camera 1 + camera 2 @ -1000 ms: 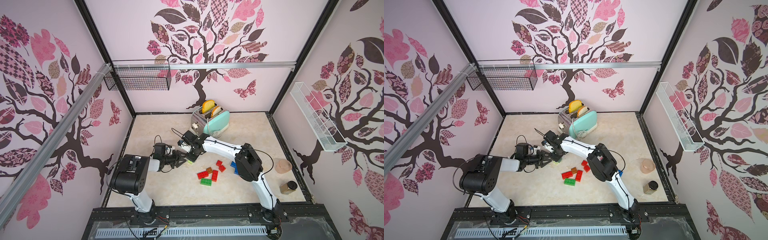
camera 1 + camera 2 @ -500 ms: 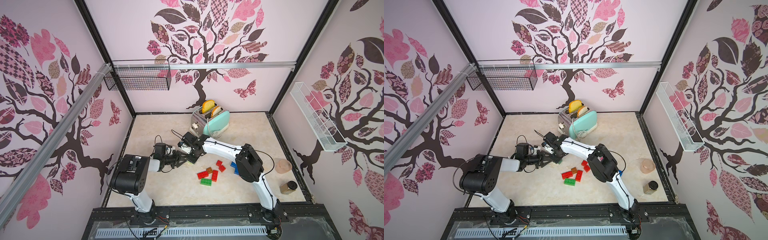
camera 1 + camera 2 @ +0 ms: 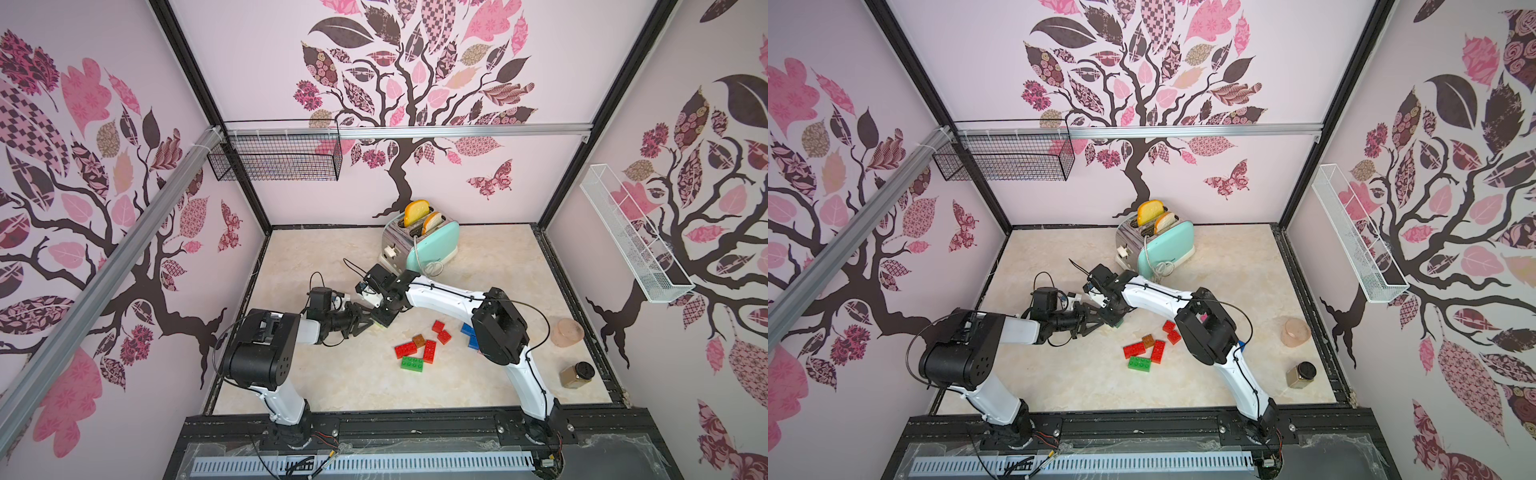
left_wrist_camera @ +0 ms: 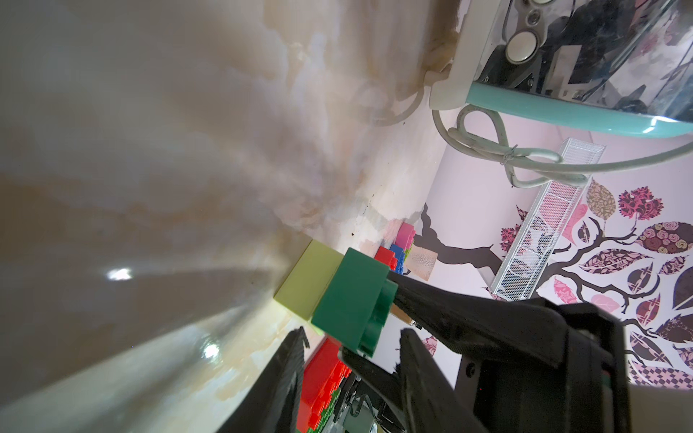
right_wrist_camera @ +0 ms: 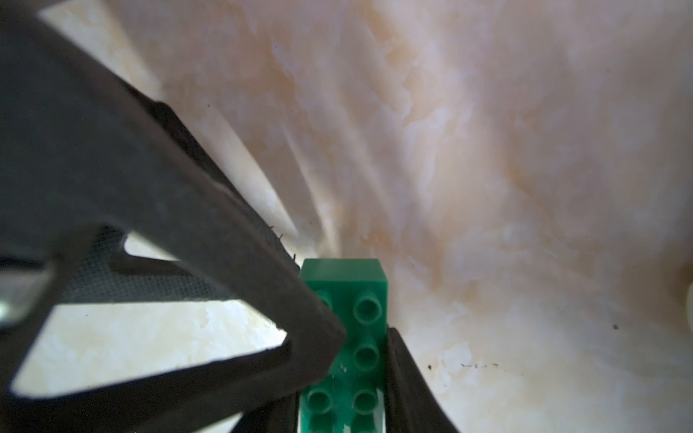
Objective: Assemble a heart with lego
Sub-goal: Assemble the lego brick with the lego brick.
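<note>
My right gripper (image 5: 345,393) is shut on a dark green lego brick (image 5: 360,300), gripping its long sides. In the left wrist view that green brick (image 4: 352,300) sits stacked on a lime brick (image 4: 307,281) that rests on the table. My left gripper (image 4: 348,348) comes in from the left. Its jaws stand apart round the near end of the green brick and one right finger. One left finger (image 5: 225,262) lies over the brick's studs. In both top views the two grippers (image 3: 374,321) (image 3: 1106,319) meet left of centre.
Loose red bricks (image 3: 429,351), a green brick (image 3: 412,364), a brown one (image 3: 419,340) and blue ones (image 3: 468,330) lie just right of the grippers. A mint toaster (image 3: 432,245) with its cord stands behind them. A pink cup (image 3: 567,331) and a jar (image 3: 577,375) stand at the right edge.
The left gripper's jaws have narrowed a little round the green brick. Both arms have hardly shifted.
</note>
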You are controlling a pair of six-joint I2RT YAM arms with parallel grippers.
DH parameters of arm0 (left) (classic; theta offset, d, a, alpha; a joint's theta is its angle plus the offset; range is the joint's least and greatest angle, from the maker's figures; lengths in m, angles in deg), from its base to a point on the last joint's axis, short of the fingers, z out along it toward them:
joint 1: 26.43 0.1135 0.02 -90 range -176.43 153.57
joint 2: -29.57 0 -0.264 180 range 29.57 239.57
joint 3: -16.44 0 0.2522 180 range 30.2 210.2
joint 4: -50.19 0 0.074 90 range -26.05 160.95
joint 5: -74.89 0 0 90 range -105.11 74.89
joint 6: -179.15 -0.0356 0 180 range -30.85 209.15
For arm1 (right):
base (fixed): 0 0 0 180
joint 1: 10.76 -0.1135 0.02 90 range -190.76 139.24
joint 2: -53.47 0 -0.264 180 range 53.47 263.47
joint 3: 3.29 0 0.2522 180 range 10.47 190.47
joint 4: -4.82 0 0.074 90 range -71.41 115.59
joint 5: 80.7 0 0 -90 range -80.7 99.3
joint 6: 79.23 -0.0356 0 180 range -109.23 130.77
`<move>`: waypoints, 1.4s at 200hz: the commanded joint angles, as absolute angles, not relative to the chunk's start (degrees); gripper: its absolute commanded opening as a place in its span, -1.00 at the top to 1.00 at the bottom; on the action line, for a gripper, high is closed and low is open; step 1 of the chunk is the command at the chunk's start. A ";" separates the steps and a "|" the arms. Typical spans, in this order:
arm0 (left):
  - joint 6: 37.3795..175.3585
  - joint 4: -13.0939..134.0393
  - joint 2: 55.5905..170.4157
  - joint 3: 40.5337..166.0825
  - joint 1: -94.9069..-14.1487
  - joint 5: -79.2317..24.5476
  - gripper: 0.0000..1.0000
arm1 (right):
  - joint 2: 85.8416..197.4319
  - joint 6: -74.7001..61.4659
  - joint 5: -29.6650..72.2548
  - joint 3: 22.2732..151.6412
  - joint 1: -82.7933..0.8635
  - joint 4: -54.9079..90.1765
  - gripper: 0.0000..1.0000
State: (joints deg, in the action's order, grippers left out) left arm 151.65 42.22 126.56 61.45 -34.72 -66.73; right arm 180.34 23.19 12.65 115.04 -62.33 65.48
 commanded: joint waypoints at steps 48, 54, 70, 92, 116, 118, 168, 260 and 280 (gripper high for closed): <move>150.75 41.63 126.95 60.79 -34.94 -66.91 0.12 | 179.39 21.93 12.99 110.14 -63.15 60.50 0.55; 150.74 41.63 127.02 60.78 -34.92 -66.90 0.12 | 179.59 21.73 12.62 110.39 -63.19 60.72 0.56; 150.72 41.63 127.14 60.77 -34.91 -66.92 0.12 | 179.89 21.68 12.19 110.44 -63.15 60.62 0.55; 150.47 42.23 126.97 60.70 -34.91 -66.92 0.08 | 180.03 21.97 11.78 111.10 -63.15 61.16 0.55; 150.00 43.43 126.43 60.44 -34.45 -66.69 0.04 | 180.78 22.58 10.83 112.94 -63.15 62.45 0.55; 150.00 43.51 126.34 60.48 -34.37 -66.66 0.04 | 180.75 22.66 10.80 112.99 -63.15 62.38 0.55; 149.24 44.79 125.78 60.60 -33.74 -66.66 0.01 | 183.63 24.30 12.91 116.18 -62.72 65.73 0.54; 149.25 44.71 126.57 61.40 -33.74 -66.88 -0.02 | 185.53 26.07 18.26 116.63 -60.21 68.32 0.54; 149.20 44.71 126.60 61.54 -33.71 -66.79 -0.02 | 185.84 23.75 14.49 117.08 -60.07 68.28 0.55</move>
State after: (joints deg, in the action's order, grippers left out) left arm 150.53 43.92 126.56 61.23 -33.59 -66.05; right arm 182.09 25.27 17.48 116.96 -60.35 65.33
